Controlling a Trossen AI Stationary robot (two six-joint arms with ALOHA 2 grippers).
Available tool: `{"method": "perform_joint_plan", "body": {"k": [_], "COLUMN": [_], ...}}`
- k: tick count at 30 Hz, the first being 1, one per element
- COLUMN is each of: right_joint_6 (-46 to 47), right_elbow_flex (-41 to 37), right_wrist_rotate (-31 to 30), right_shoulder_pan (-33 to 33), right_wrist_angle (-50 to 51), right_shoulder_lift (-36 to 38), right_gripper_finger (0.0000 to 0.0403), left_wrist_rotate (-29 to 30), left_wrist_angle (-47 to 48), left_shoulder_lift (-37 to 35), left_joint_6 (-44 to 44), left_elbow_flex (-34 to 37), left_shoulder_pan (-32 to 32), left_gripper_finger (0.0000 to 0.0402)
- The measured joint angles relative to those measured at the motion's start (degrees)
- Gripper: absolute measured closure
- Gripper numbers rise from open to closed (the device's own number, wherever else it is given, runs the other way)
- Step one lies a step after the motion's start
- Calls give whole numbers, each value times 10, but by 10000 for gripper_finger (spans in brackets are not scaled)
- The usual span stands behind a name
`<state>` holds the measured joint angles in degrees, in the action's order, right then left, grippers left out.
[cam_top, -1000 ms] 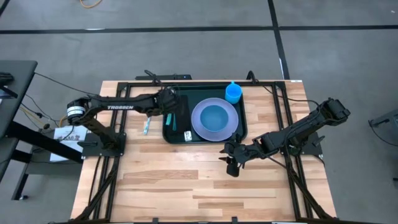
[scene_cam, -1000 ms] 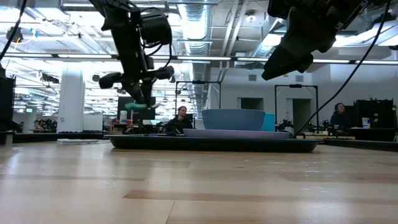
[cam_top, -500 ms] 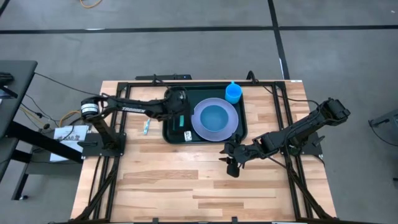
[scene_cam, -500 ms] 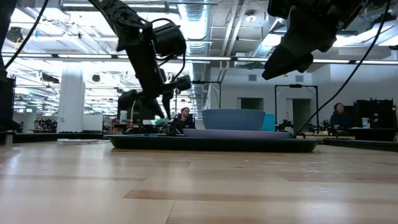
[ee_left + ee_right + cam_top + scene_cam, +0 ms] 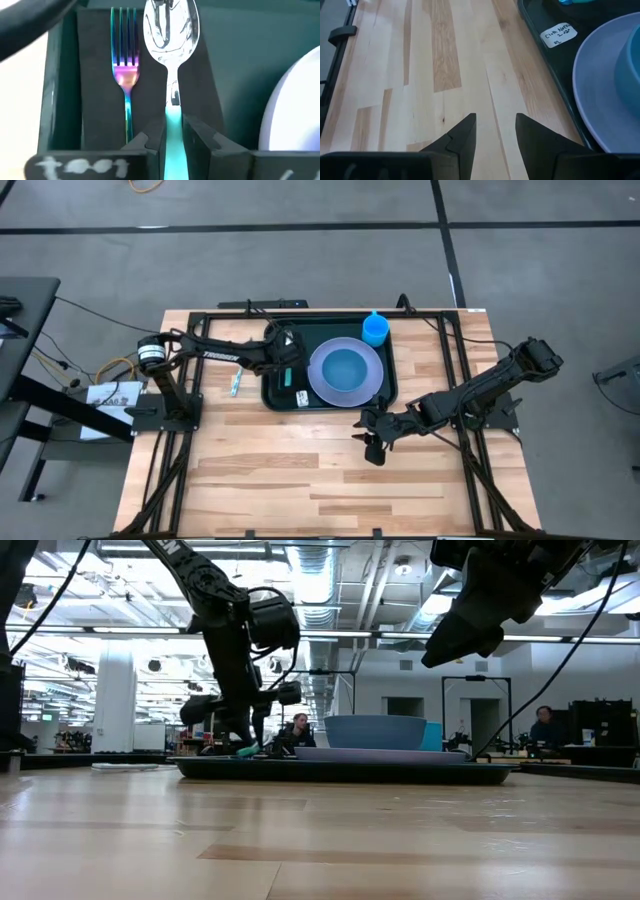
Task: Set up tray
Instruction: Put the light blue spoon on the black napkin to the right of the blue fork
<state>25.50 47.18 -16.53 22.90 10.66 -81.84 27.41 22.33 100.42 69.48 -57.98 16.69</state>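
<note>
The left end effector (image 5: 172, 142) is pinching a spoon (image 5: 171, 30) by its teal handle over the tray (image 5: 275, 398) beside the fork (image 5: 124, 70); light, rigid, probably slippery. The right end effector (image 5: 495, 131) is hanging open, empty.

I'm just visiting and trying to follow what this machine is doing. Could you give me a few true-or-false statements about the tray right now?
1. The left gripper has its jaws closed on the spoon. True.
2. The fork lies beside the spoon. True.
3. The plate sits on bare wood. False: it is in the tray.
4. The right gripper holds a cup. False: it is open and empty above the table.
</note>
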Motion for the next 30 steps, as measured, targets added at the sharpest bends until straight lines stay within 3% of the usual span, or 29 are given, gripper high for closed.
{"method": "perform_joint_plan", "body": {"k": [30], "right_joint_6": [0], "right_elbow_flex": [0], "right_wrist_rotate": [0], "right_shoulder_pan": [0], "right_wrist_angle": [0], "right_shoulder_lift": [0], "right_gripper_finger": [274], "left_wrist_rotate": [17], "left_wrist_angle": [5], "left_shoulder_lift": [0], "left_joint_6": [-3], "left_elbow_flex": [0], "left_shoulder_pan": [4], "left_gripper_finger": [367]}}
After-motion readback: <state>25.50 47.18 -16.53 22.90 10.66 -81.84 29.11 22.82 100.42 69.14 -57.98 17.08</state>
